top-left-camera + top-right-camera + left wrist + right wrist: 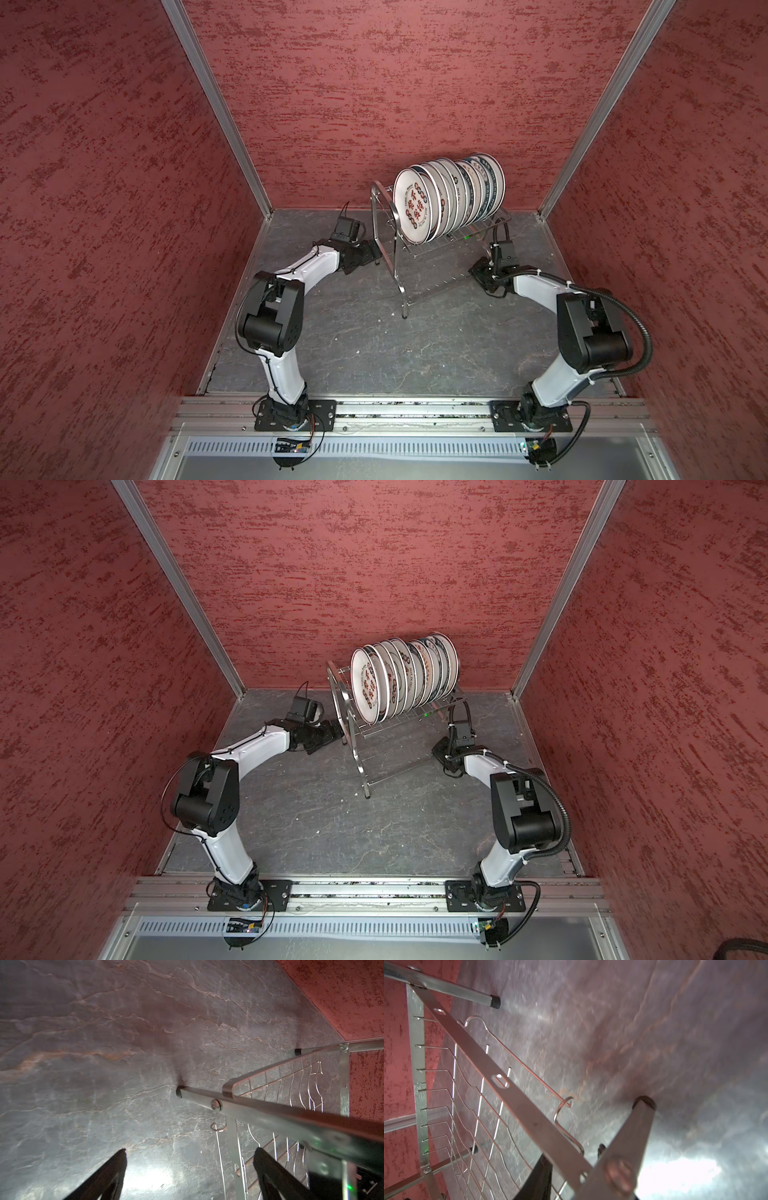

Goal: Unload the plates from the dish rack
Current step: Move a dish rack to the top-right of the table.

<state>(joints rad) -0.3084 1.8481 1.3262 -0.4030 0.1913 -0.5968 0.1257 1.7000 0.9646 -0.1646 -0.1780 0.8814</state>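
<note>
Several white printed plates [449, 195] [403, 675] stand on edge in a row on the upper shelf of the steel wire dish rack [398, 274] [360, 754], at the back of the table. My left gripper [372, 251] [332, 729] [191, 1149] is open at the rack's left end, low by its leg, with a thin rack upright [233, 1147] standing between its fingers, touching neither. My right gripper [478, 270] [438, 746] [572, 1152] is at the rack's right end, shut on the rack's flat bar and leg [629, 1147]. Neither wrist view shows the plates.
Red textured walls [124, 208] close in the left, back and right, with aluminium corner posts [232, 124]. The dark stone-look tabletop [374, 340] stretches from the rack forward to the arms' mounting rail [395, 411].
</note>
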